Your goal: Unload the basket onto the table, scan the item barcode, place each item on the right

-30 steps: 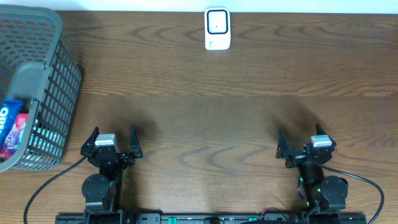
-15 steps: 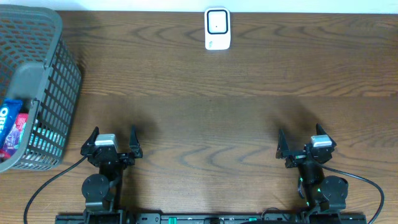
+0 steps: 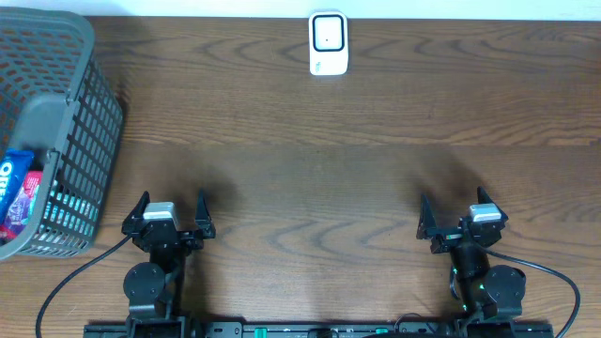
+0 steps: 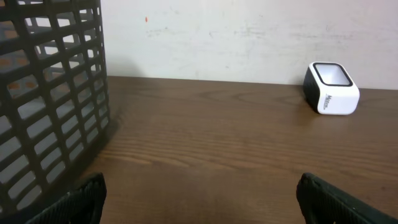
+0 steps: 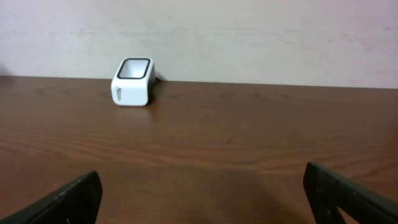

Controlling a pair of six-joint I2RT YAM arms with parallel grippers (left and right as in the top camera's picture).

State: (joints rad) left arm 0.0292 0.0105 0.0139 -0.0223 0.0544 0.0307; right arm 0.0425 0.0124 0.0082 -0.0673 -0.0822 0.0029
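Both claws stand wide open with nothing between their fingers. The left claw [image 3: 172, 199] and the right claw [image 3: 453, 199] are raised at the near edge of the worktop [image 3: 310, 169], well apart from each other, both pointing toward its far edge. A white scanner [image 3: 328, 43] with a dark-framed window on top stands at the far edge, about midway between the two arms, and shows in both wrist views. A grey mesh basket [image 3: 89, 141] sits at the far left, beside the left arm. Inside it lie a blue packet [image 3: 7, 186] and, touching it, a pink and purple packet [image 3: 27, 197]; no barcode can be made out on either
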